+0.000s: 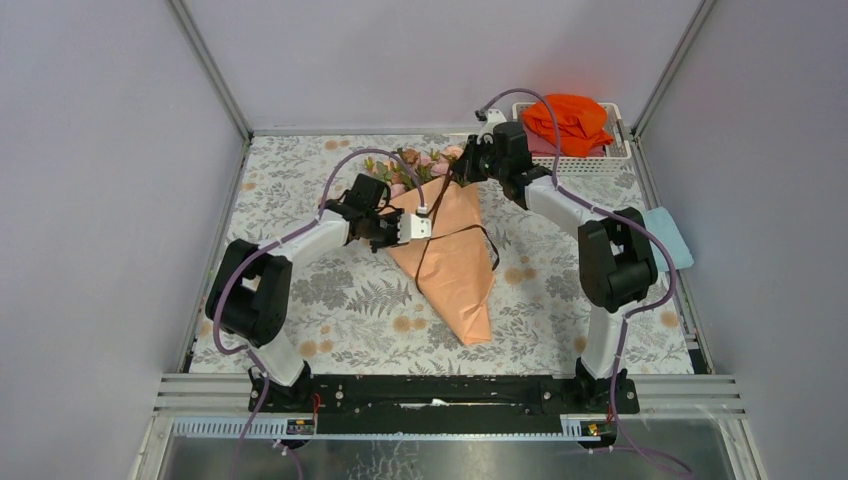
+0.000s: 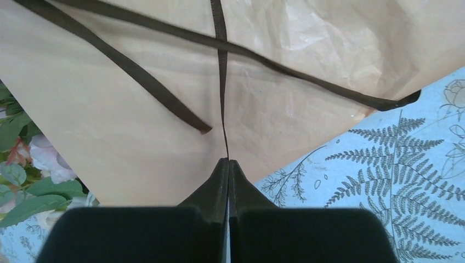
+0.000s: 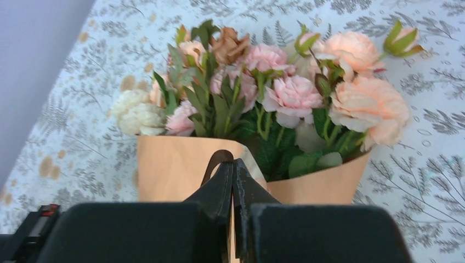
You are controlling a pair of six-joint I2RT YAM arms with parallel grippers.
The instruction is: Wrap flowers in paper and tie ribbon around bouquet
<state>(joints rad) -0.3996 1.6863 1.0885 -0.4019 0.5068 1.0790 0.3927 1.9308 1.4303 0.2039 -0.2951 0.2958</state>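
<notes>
Lying bouquet (image 1: 455,262): blooms (image 1: 425,162) far, tip near.

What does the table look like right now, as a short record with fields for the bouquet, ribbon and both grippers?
bouquet: peach-orange paper cone lying on the floral-print table covering, tip toward the arms
flowers: pink and cream blooms sticking out of the wide end
ribbon: thin, dark brown, crossing over the paper
left gripper: shut on a ribbon strand
right gripper: shut at the cone's rim, on a ribbon loop
</notes>
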